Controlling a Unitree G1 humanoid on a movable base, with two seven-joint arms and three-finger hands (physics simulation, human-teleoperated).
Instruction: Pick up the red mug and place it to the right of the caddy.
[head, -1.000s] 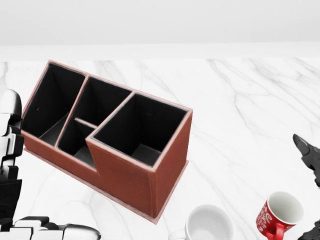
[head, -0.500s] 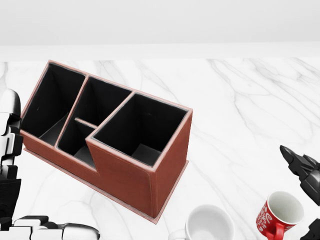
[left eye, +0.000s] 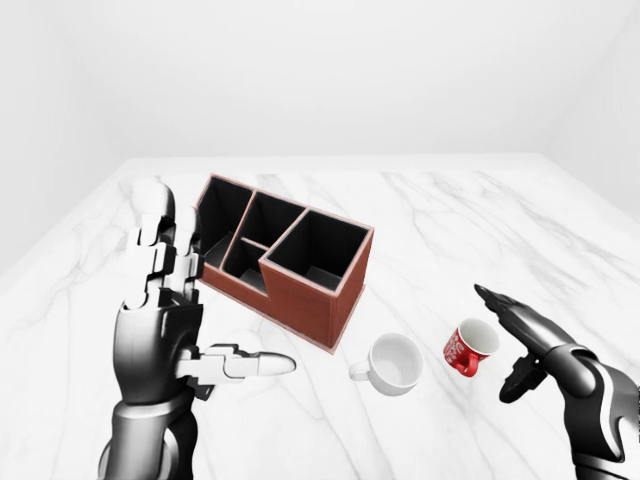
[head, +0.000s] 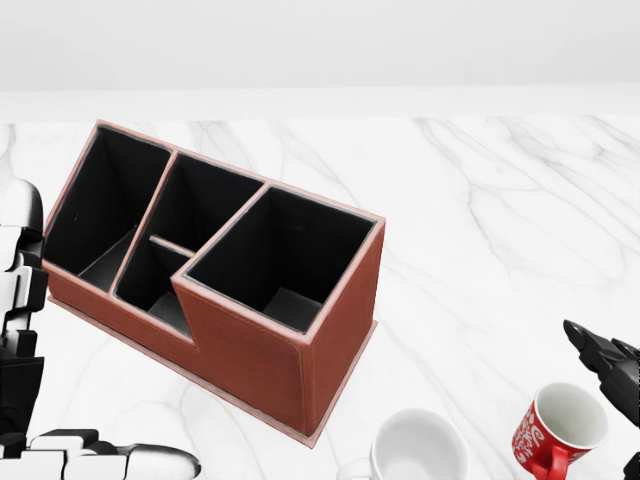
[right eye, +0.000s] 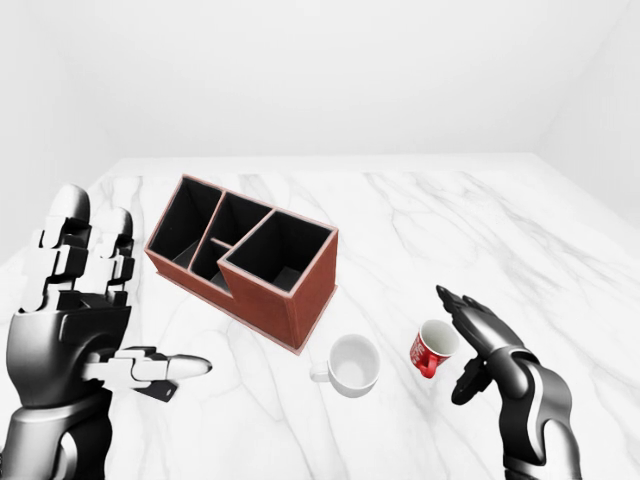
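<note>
The red mug (left eye: 470, 347) is seen upright on the bench (left eye: 440, 230), right of a white mug (left eye: 394, 364); its white lettering cannot be read. The right hand (left eye: 515, 345) is held open just beside it, the left hand (left eye: 175, 320) open and empty near the caddy (left eye: 285, 255).

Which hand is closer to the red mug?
Right. The right hand is open just beside the red mug, not touching it. The left hand is far across, past the white mug.
</note>
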